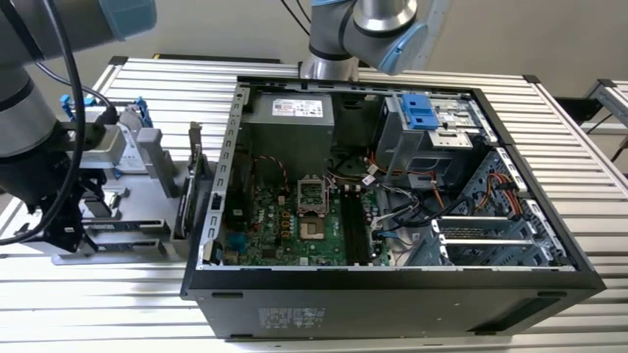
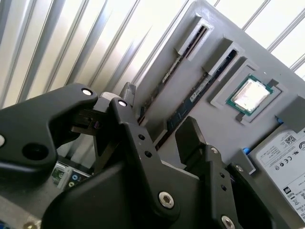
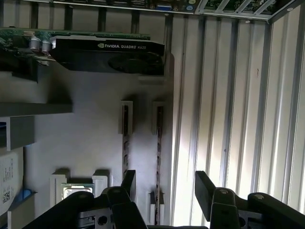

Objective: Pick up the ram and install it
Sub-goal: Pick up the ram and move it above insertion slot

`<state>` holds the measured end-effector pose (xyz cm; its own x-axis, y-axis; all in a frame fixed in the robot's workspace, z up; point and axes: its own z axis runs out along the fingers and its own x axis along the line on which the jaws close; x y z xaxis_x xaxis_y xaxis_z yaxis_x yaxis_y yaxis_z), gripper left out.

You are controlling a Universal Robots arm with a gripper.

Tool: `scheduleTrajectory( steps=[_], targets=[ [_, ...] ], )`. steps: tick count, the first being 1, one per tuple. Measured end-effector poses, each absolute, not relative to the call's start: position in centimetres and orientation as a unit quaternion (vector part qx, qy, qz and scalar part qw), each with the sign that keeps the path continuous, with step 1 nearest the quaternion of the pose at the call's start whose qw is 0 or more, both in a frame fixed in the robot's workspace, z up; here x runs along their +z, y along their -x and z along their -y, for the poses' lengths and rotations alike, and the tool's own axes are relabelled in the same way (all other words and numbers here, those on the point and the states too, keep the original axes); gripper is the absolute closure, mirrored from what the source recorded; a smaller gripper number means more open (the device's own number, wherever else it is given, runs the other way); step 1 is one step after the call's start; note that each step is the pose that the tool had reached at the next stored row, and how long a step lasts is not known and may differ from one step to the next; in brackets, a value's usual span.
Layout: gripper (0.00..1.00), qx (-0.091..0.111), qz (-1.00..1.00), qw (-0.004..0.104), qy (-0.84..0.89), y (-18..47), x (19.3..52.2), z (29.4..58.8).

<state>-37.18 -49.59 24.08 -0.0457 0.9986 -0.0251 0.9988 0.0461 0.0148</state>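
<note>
Slatted aluminium tabletop (image 1: 98, 316), silver ribs running across, black end cap (image 1: 531, 79) at a far corner. Plain pale grey wall (image 1: 226, 29) behind. Second slatted table (image 1: 610, 99) at the exterior view's right edge, set apart from the first. Even indoor light; slats glare bright in both wrist views.

Exterior view: even, diffuse overhead light; the computer case (image 1: 393, 312) interior is shadowed. First wrist view: dim overall; the slatted table (image 3: 214, 95) beside the gripper (image 3: 165, 185) glares white, silhouetting it. Second wrist view: slats beyond the gripper overexposed; mild sheen on its black links.
</note>
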Motion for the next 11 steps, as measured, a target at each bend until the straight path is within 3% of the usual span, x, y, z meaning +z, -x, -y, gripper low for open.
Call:
scheduleTrajectory(
  steps=[11],
  targets=[
    [0.00, -0.003, -0.723, 0.014, -0.691, 37.17, 23.08, 49.91]
  ],
)
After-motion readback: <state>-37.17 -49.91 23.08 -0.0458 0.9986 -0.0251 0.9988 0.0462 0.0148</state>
